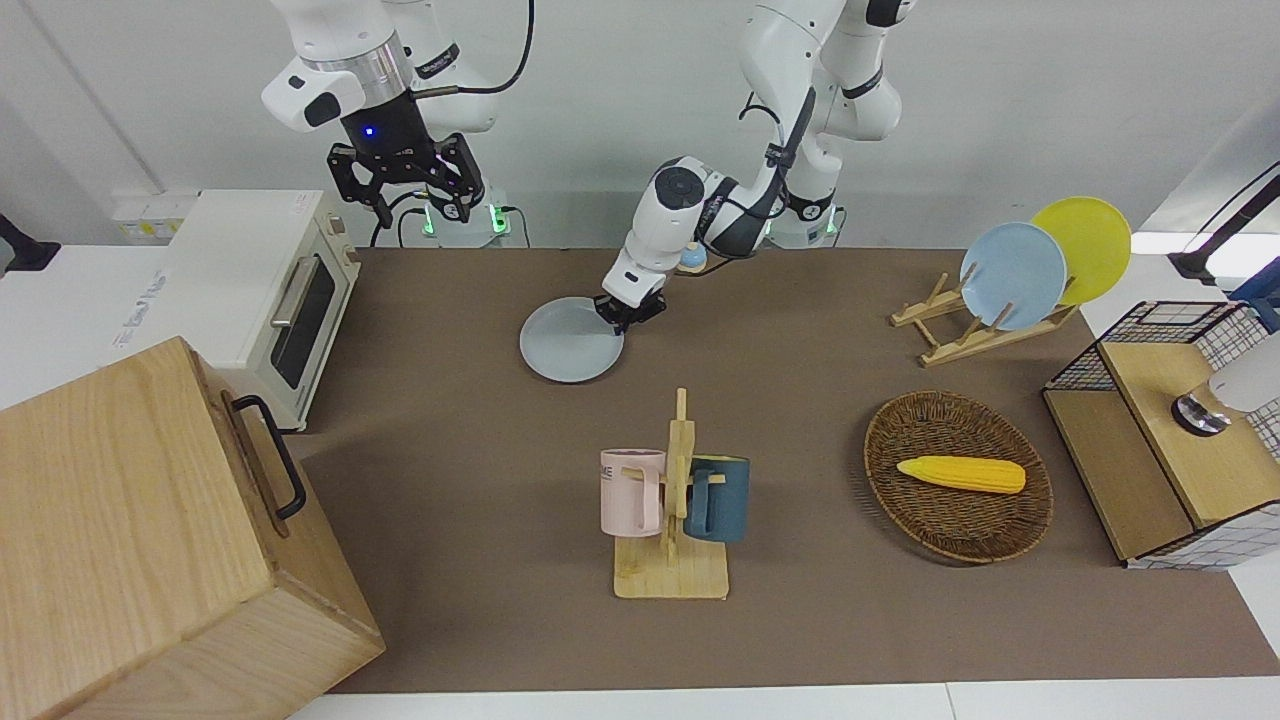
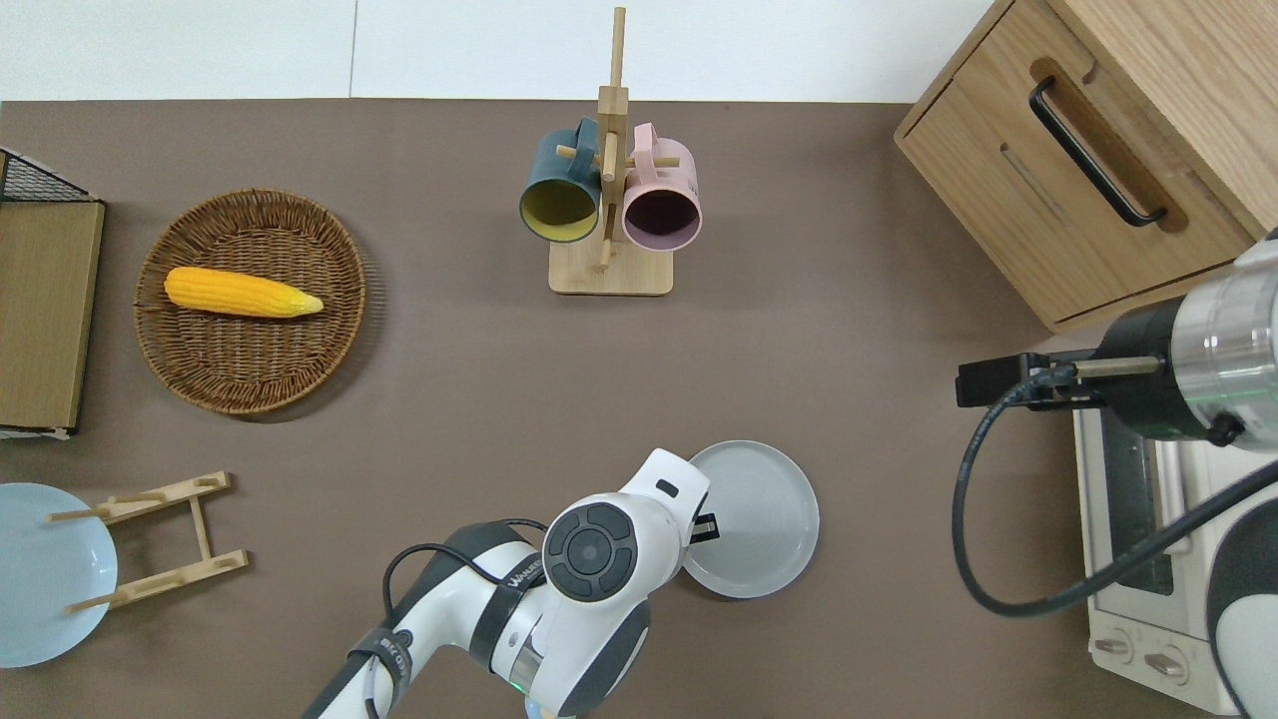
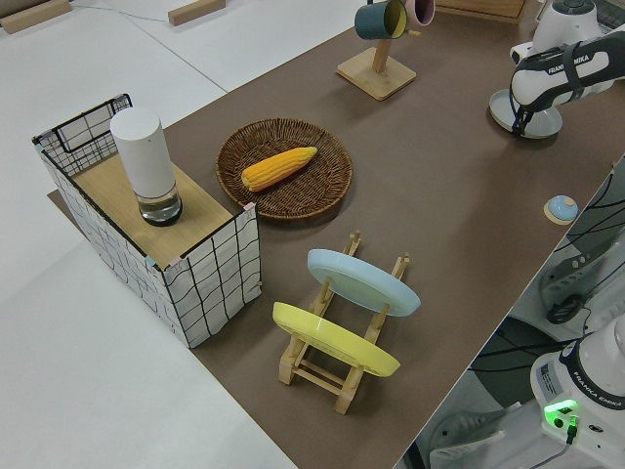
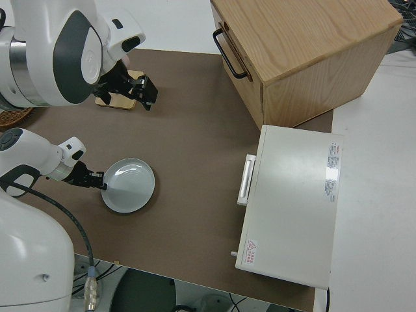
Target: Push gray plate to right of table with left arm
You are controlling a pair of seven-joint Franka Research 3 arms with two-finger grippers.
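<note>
- The gray plate (image 1: 572, 340) lies flat on the table (image 1: 480, 480), in the half nearer to the robots, about midway between the two arms' ends.
- The left gripper (image 1: 628, 311) is down at the plate's rim, on the side toward the left arm's end of the table. Its black fingertips touch the rim or reach just over it.
- The fingers of the left gripper are almost closed; it does not seem to hold anything.
- The right arm is parked. The right gripper (image 1: 408, 185) hangs in the air with its fingers spread wide and nothing between them.
- A mug rack (image 2: 609, 160) stands farther from the robots than the plate, well apart from it. A pink mug (image 2: 661, 205) and a dark blue mug (image 2: 559, 195) hang on it.
- A white toaster oven (image 1: 265, 285) and a wooden cabinet (image 1: 150, 540) stand at the right arm's end of the table.
- A wicker basket (image 1: 958, 478) with a corn cob (image 1: 962, 473) in it is toward the left arm's end.
- A wooden dish rack (image 1: 975, 325) holds a light-blue plate (image 1: 1012, 275) and a yellow plate (image 1: 1085, 245), both standing tilted.
</note>
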